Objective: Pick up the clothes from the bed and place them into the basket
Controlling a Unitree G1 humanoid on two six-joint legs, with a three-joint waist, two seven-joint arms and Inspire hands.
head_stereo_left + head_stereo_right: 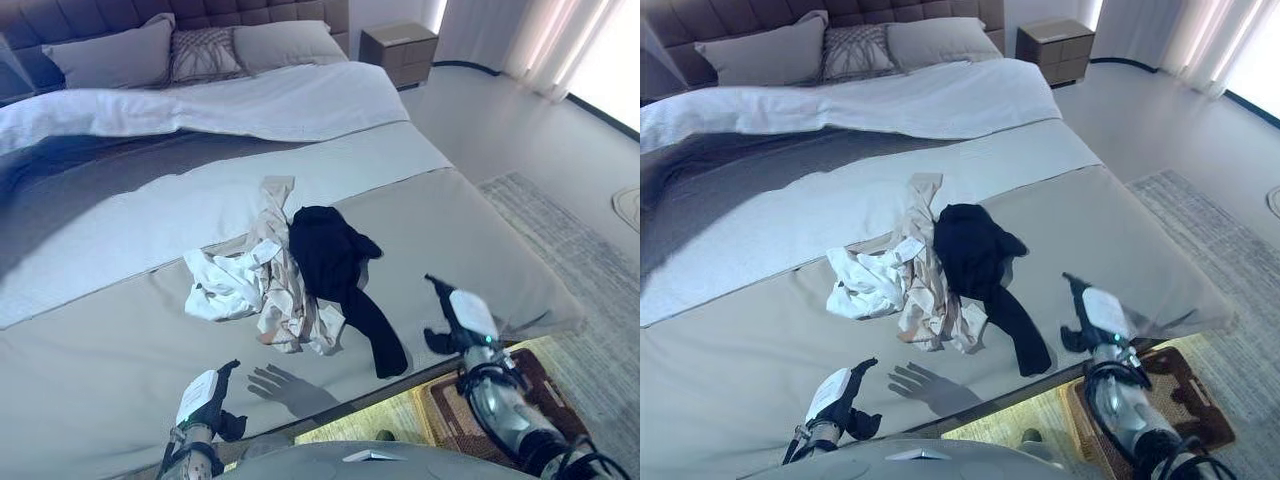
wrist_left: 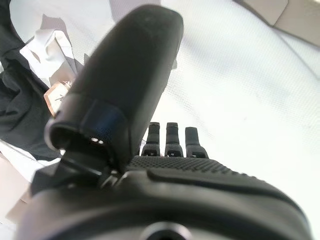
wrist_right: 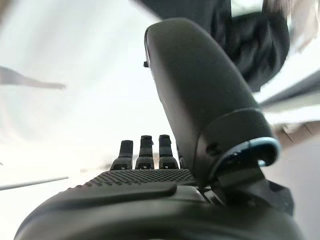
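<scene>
Clothes (image 1: 300,275) lie heaped mid-frame on the bed (image 1: 480,240), both the left robot hand (image 1: 205,400) and right robot hand (image 1: 462,318) open and empty short of them, so reaching in to grasp seems next, basket (image 1: 480,405) lower right.

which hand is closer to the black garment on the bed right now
Right. The right hand hovers beside the black garment, just off its trailing end, touching nothing. The left hand sits farther back by the bed's near edge, below the pile.
</scene>
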